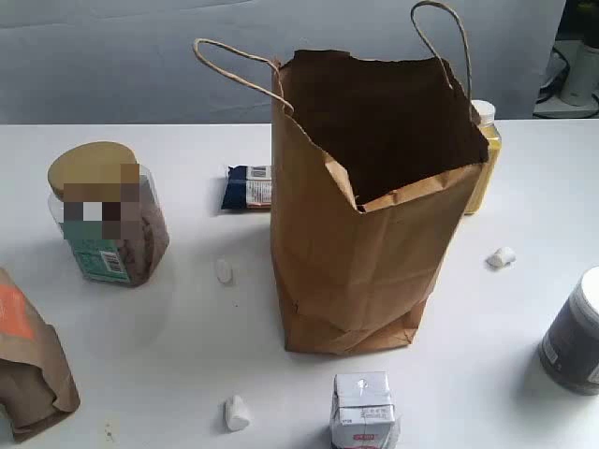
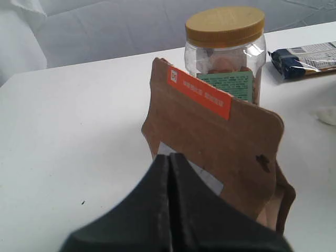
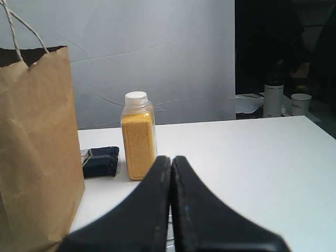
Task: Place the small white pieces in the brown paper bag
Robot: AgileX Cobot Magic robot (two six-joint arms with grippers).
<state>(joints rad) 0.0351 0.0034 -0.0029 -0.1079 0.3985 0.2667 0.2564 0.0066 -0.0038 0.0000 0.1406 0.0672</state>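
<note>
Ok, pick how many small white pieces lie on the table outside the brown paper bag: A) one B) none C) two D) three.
D: three small white pieces lie on the table, two on the left of the brown paper bag and one on its right.

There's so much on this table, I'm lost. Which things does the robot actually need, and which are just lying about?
Needed: brown paper bag; white piece left of it; white piece right of it; white piece nearest the camera.

Lying about: yellow-lidded jar; orange-label pouch; blue packet; yellow bottle; small carton; dark jar.
</note>
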